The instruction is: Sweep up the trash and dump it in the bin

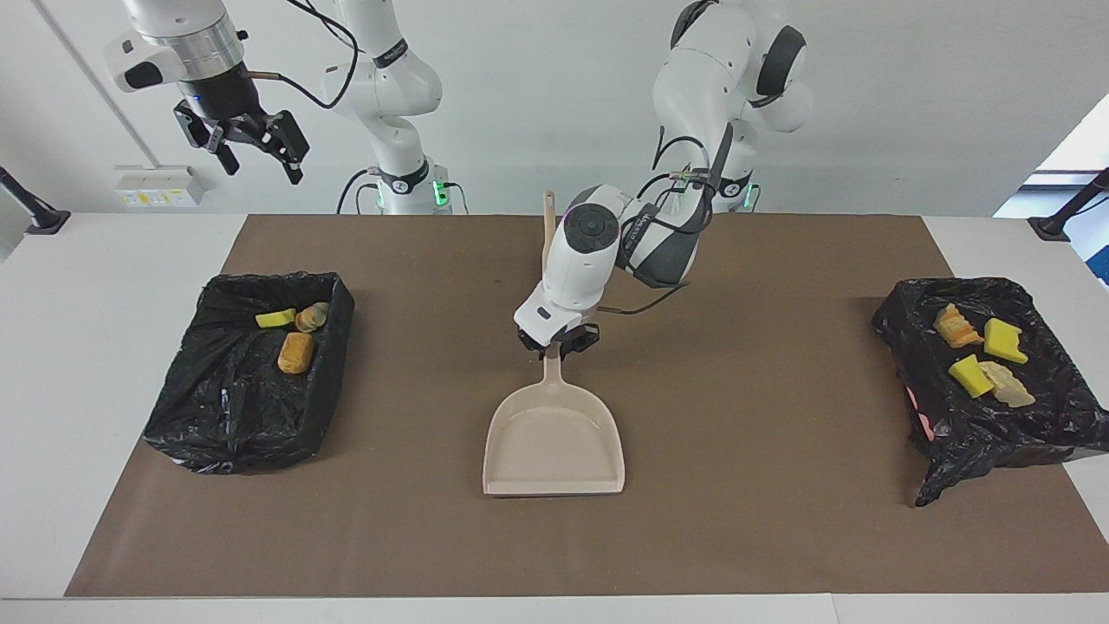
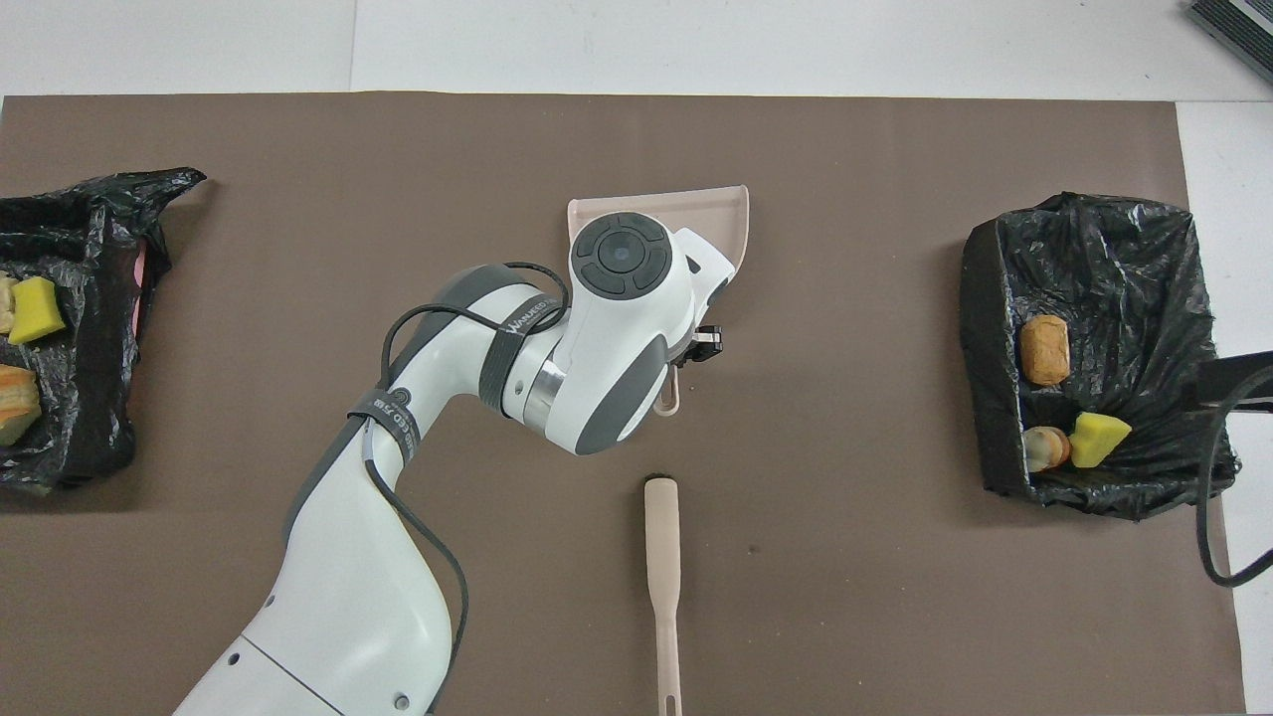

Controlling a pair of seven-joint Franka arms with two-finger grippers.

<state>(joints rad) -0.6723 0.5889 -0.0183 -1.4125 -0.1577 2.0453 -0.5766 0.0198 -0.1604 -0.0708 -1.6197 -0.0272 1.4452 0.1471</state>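
All the trash lies in two black-lined bins. The bin (image 1: 217, 416) at the right arm's end holds a yellow chunk (image 1: 275, 318) and two tan lumps (image 1: 295, 353). The bin (image 1: 1040, 416) at the left arm's end holds several yellow and tan scraps (image 1: 983, 355). The beige dustpan (image 1: 554, 446) lies flat at mid-table, its pan empty. My left gripper (image 1: 554, 345) is down at the dustpan's handle. My right gripper (image 1: 256, 152) is open and empty, raised high near the right arm's end of the table, where it waits.
The beige brush (image 2: 663, 577) lies on the brown mat (image 2: 875, 497), nearer to the robots than the dustpan (image 2: 736, 204). The left arm's elbow hangs over the mat to the robots' left of brush and dustpan. The bins (image 2: 1144, 259) (image 2: 99, 298) sit at the mat's two ends.
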